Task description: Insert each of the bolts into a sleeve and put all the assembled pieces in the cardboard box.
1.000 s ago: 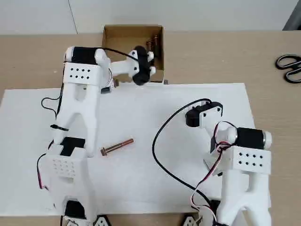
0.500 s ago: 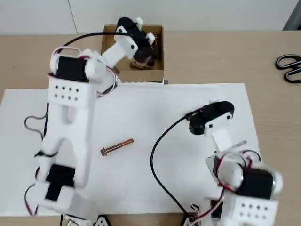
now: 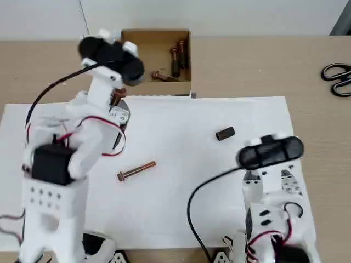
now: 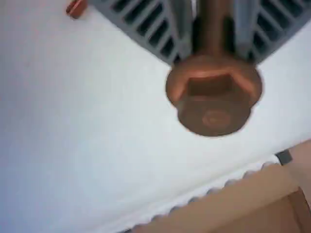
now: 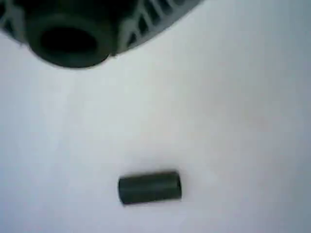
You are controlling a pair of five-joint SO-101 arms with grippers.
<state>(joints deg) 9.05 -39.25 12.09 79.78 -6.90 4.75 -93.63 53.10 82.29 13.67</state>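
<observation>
A light wooden table [image 3: 247, 66] carries a big white paper sheet [image 3: 181, 208] that covers most of the work area. The left arm [image 3: 60, 164] stretches up over the sheet's far left part towards the cardboard box [image 3: 127, 39]; the right arm [image 3: 269, 219] stands at the near right, its wrist over the sheet's right side. The box sits open on the bare table, just beyond the sheet's far edge; several copper bolts [image 3: 176, 55] lie along its right and near sides, and whether each of them wears a sleeve cannot be told. A pair of black-handled scissors [image 3: 337, 78] lies on the table at the far right, well apart from everything else.

The left gripper [image 4: 212, 31] is clamped on a copper hex-head bolt [image 4: 214, 97]; the shank sits between the grey ribbed fingers [image 4: 146, 24] and the head juts out over the sheet, near the sheet's edge in front of the box. The right gripper [image 5: 73, 22] grips a black sleeve [image 5: 65, 41], seen end-on with its bore showing, above the paper. A second copper bolt [image 3: 136, 171] lies loose on the sheet beside the left arm; a second short black sleeve [image 3: 225, 133] lies on its side on the sheet, just ahead of the right wrist, touching nothing.
</observation>
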